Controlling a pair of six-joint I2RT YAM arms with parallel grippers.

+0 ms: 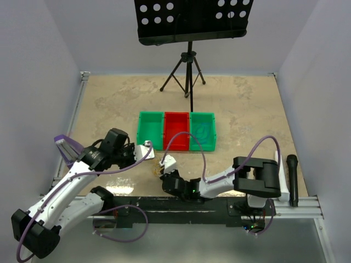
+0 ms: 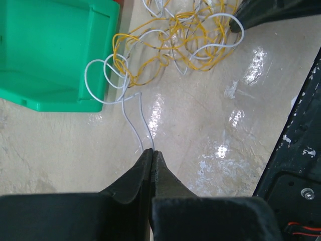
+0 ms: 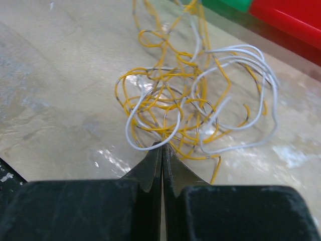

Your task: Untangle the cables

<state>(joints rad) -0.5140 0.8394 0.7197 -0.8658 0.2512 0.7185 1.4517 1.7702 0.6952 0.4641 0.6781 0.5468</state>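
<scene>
A tangle of thin yellow cable [image 2: 165, 55] and white cable [image 2: 98, 83] lies on the table in front of the bins. My left gripper [image 2: 152, 149] is shut on two white strands that run from its tips up into the tangle. My right gripper [image 3: 162, 145] is shut at the near edge of the tangle [image 3: 185, 110], on a yellow strand, with a white loop [image 3: 145, 145] crossing just before its tips. In the top view both grippers, left [image 1: 145, 149] and right [image 1: 166, 163], sit close together by the small tangle [image 1: 158, 170]. A pale green coil lies in the right green bin [image 1: 203, 130].
Three bins stand in a row: green [image 1: 151, 130], red [image 1: 176, 131], green. The left green bin [image 2: 50, 50] is close to the tangle. A music stand's tripod [image 1: 186, 76] stands behind. A black microphone [image 1: 293, 178] lies at the right edge.
</scene>
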